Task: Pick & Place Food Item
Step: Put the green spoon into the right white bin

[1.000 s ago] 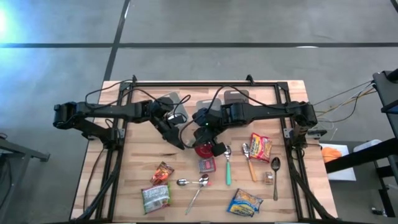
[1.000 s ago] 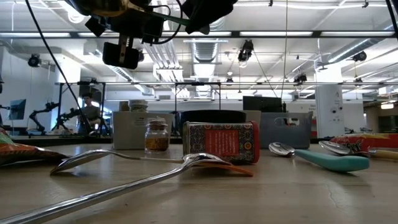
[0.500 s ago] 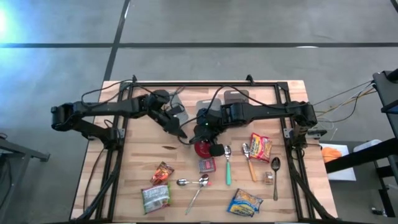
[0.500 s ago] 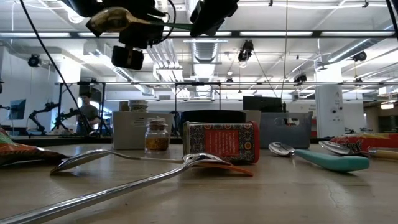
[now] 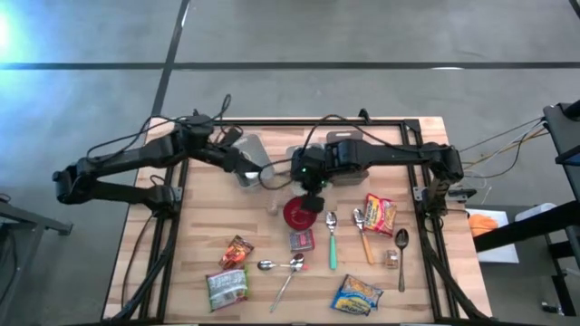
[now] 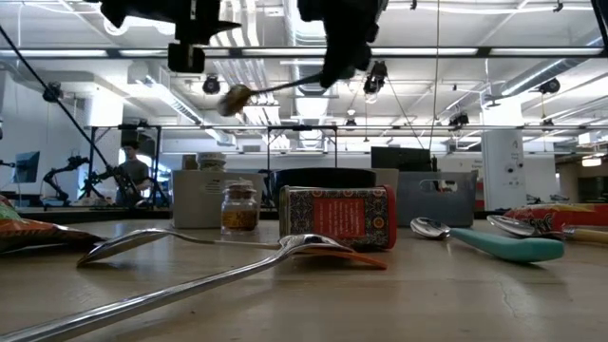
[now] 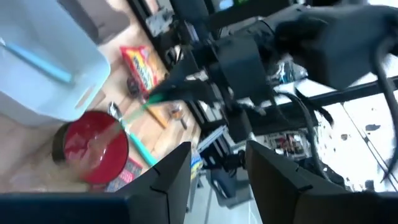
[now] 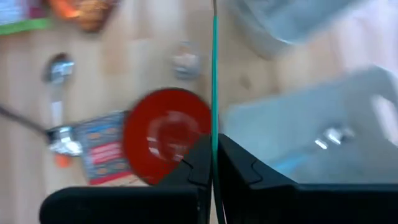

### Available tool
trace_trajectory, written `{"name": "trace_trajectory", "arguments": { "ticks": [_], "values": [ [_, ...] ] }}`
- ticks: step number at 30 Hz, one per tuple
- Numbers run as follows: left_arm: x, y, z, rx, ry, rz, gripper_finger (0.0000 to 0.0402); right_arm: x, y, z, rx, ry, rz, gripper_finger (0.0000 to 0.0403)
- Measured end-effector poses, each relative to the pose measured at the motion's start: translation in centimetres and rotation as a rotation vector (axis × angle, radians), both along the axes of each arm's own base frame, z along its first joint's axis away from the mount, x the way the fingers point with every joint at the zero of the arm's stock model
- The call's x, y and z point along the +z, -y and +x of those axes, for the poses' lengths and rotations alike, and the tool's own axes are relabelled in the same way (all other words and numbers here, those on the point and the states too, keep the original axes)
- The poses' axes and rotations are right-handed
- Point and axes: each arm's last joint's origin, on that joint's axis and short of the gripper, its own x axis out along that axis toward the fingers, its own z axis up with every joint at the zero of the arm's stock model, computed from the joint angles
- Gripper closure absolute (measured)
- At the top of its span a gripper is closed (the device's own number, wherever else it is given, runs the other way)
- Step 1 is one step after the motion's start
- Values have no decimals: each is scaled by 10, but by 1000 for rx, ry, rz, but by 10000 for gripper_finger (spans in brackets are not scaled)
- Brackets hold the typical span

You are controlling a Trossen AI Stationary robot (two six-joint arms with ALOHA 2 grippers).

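The right pincer clamps a green-handled spoon (image 8: 214, 74) by the handle, fingers shut tight on it. From that pincer the spoon reaches out towards the left pincer (image 7: 217, 155), which hangs close by with its fingers apart and empty. Just below and ahead of the right pincer stands a red bowl (image 5: 297, 214); grey bins (image 5: 246, 148) lie beside both pincers. Farther beyond the bowl lie a red tin (image 5: 302, 240), a teal spoon (image 5: 332, 244), metal spoons (image 5: 281, 265) and noodle packets (image 5: 380, 214). Nothing stands between spoon and bowl.
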Motion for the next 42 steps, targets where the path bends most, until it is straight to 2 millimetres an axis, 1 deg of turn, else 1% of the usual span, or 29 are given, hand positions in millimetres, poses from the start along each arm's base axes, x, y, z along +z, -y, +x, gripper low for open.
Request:
{"name": "trace_trajectory", "arguments": {
  "ticks": [3, 7, 10, 12, 18, 22, 30, 38, 42],
  "values": [
    [5, 2, -6, 12, 15, 10, 245, 6, 13, -8, -116, -8, -31, 393],
    [6, 5, -13, 8, 4, 25, 245, 12, 29, -20, -265, -19, -76, 393],
    [3, 5, -16, 24, -36, 29, 244, 8, 39, -26, -353, -49, -65, 393],
    [0, 6, -18, 38, -67, 31, 244, 2, 43, -28, -401, -72, -52, 393],
    [1, 7, -22, 49, -75, 40, 244, -24, 40, -33, -448, -148, -16, 393],
    [4, 7, -25, 64, -63, 54, 244, -37, 40, -33, -484, -148, -4, 393],
    [6, 8, -26, 70, -55, 59, 244, -64, 42, -30, -533, -94, 21, 393],
    [6, 8, -26, 72, -55, 59, 245, -86, 41, -34, -545, -116, 28, 393],
    [6, 8, -26, 74, -56, 60, 245, -93, 41, -32, -552, -81, 40, 393]
  ]
}}
